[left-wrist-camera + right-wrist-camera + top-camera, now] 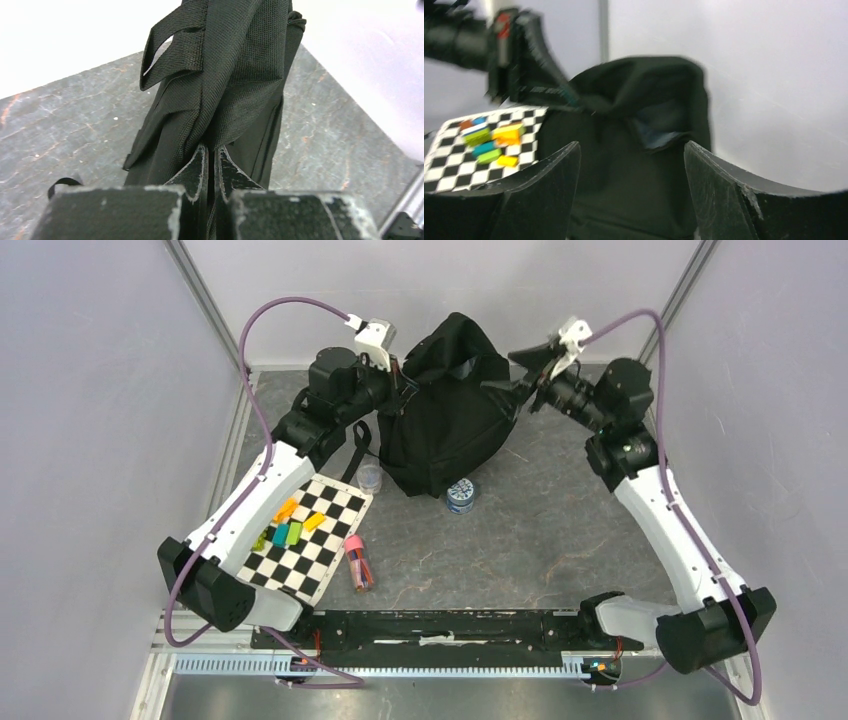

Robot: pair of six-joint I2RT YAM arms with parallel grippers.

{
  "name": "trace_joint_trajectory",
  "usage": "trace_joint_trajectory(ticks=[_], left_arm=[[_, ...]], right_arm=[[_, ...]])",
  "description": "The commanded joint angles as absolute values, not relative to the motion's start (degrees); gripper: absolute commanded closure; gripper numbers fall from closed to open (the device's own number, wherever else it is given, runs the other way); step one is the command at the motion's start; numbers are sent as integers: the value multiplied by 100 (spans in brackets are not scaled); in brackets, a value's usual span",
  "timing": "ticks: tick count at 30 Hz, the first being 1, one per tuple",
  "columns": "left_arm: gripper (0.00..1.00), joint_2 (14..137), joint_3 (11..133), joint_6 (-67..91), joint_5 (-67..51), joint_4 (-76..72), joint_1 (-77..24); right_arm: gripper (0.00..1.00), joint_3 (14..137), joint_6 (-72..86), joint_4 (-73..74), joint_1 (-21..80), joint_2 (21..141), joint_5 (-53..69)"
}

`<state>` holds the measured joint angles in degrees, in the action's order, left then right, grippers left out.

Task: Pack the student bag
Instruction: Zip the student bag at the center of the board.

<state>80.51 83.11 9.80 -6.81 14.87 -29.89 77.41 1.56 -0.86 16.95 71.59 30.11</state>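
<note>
Left pincer (pixel 212 156) nips student bag (pixel 445 410); right pincer (pixel 631 147) gapes wide

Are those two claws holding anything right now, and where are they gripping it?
The left gripper is shut on a fold of fabric at the upper side of the black backpack. The right gripper is open beside it and holds nothing.

Pinching bag (pixel 445 430) fabric at its upper left with left gripper (pixel 212 150), jaws pressed together; hovering right gripper (pixel 631 150), jaws spread wide, just beside its upper right.
</note>
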Motion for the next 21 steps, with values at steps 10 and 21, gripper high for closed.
trace_joint_trajectory(ticks=[10,21], left_arm=[[98,7674,8386,2063,-1865,781,-2541],[98,7551,8319,1933,-1926,897,-2457]], right_arm=[[32,6146,-123,-2600,3453,7441,2047],[39,6359,-659,-3092,3774,8159,744]])
